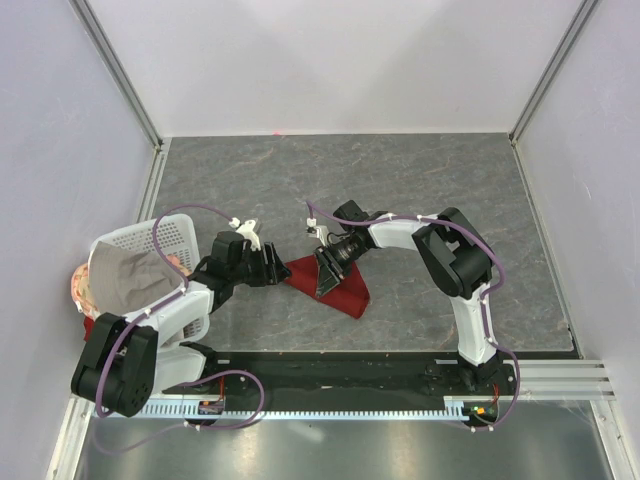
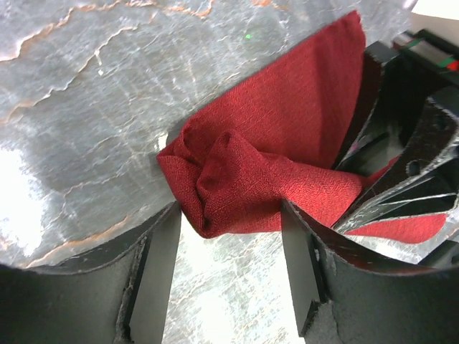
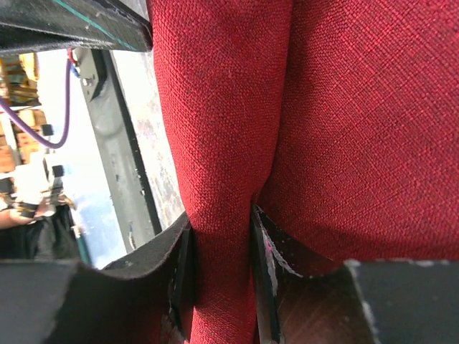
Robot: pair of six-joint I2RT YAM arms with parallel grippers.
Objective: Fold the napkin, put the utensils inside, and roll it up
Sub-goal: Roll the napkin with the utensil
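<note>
Dark red napkin [image 1: 348, 292], plain weave — grey marbled table [image 1: 420, 180] (rust-coloured veins) — white lattice basket [image 1: 176, 234], grey-beige cloth [image 1: 125, 275]

White-and-black arms [image 1: 400, 233], purple cables [image 1: 195, 209], possibly zip-tied

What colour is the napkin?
Plain dark red napkin; best in the left wrist view.

The grey marbled table [image 1: 420, 190] carries a maroon napkin [image 1: 352, 293] (bunched) and a white basket [image 1: 175, 235].
</note>
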